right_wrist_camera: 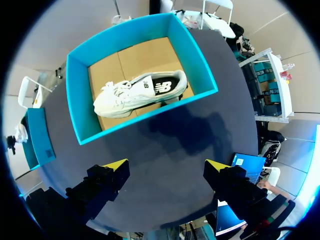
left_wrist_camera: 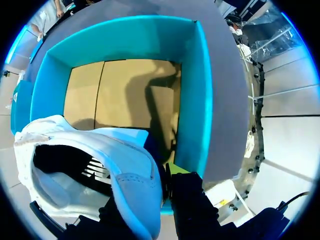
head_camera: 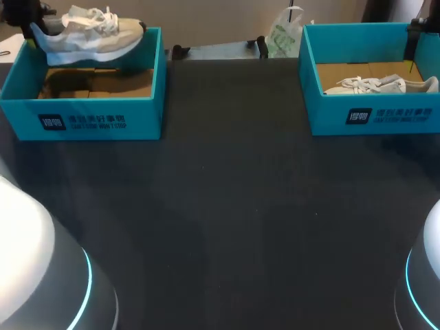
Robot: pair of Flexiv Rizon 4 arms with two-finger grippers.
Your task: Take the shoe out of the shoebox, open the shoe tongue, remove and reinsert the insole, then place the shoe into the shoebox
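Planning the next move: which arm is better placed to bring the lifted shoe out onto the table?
Left. The left gripper is shut on the shoe, holding it above the left shoebox. The right gripper hangs open near the right shoebox, far off.

The bench is a dark, matte surface spanning the head view. Two teal, open-topped shoeboxes stand directly on it, both near its far edge and well apart from each other. The left shoebox sits toward the far left corner, its printed long wall facing the robot, with brown cardboard showing on its floor. The right shoebox sits at the far right, printed wall likewise facing the robot, with the same brown floor. In the left wrist view the left shoebox rises from the grey bench. In the right wrist view the right shoebox stands flat on the bench.
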